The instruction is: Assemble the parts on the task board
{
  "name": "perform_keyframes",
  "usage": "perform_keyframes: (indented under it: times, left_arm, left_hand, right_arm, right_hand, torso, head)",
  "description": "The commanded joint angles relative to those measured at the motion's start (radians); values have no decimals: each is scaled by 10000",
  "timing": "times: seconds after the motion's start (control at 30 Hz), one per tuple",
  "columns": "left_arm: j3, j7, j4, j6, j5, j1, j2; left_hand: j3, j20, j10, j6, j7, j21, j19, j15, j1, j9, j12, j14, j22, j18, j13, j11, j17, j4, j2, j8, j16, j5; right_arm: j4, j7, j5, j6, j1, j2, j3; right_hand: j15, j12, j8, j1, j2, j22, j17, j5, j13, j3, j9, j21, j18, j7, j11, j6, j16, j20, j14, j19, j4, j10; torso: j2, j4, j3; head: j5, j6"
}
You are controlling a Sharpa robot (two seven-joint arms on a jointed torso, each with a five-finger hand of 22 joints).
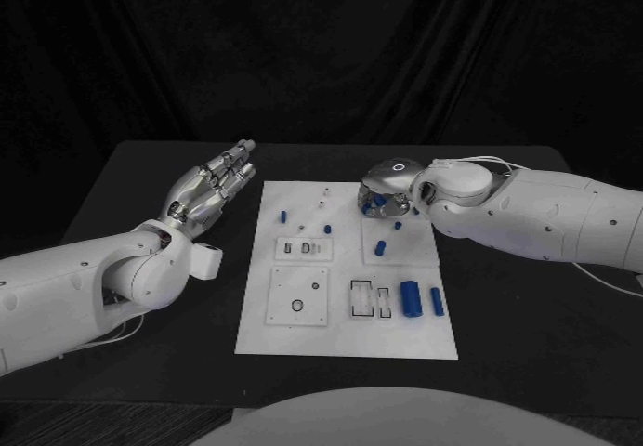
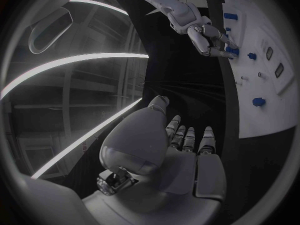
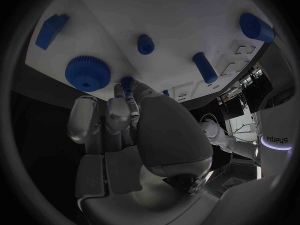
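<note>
Nearest the camera: white flat task board [image 1: 346, 339] on the black tabletop [image 1: 522, 325], with blue cylinder parts [image 1: 412, 298] lying at its near right. Far right of the board: right robot hand [image 1: 384, 197] lowered over a small blue peg [image 3: 127, 82], fingers curled around it, though a firm grip cannot be told. Beside it in the right wrist view: blue toothed gear [image 3: 87, 72]. Left of the board: left robot hand [image 1: 215, 186] raised, fingers straight and apart, holding nothing. Probably a picking or seating step; next, a careful lift or press.
</note>
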Motion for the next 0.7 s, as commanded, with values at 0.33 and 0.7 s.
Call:
perform_keyframes:
  times: [0.33,0.7]
  left_arm:
    - [9,902,-2,231,-15,25,-2]
    - [9,1032,-14,170,-15,25,46]
  left_hand:
    - [154,123,30,221,68,-59,7,125,-48,26,85,-5,-17,169,26,143,-9,-53,40,76,-37,70]
    - [273,191,169,520,158,-59,7,174,-53,56,310,-5,-17,178,75,244,-9,-146,-6,173,-37,146]
  right_arm:
    - [400,326,714,-1248,94,-330,2]
    - [274,41,1441,-1177,681,108,53]
  right_hand:
    - [-32,59,140,309,-58,240,125,-65,34,439,104,171,-179,123,17,558,124,-56,105,54,-167,683]
    - [-32,9,118,199,-159,317,190,-184,21,443,115,213,-189,136,34,615,173,-52,115,80,-120,743]
  torso:
    - [-24,7,1]
    - [-29,16,0]
  head:
    - [107,-21]
    - [119,13]
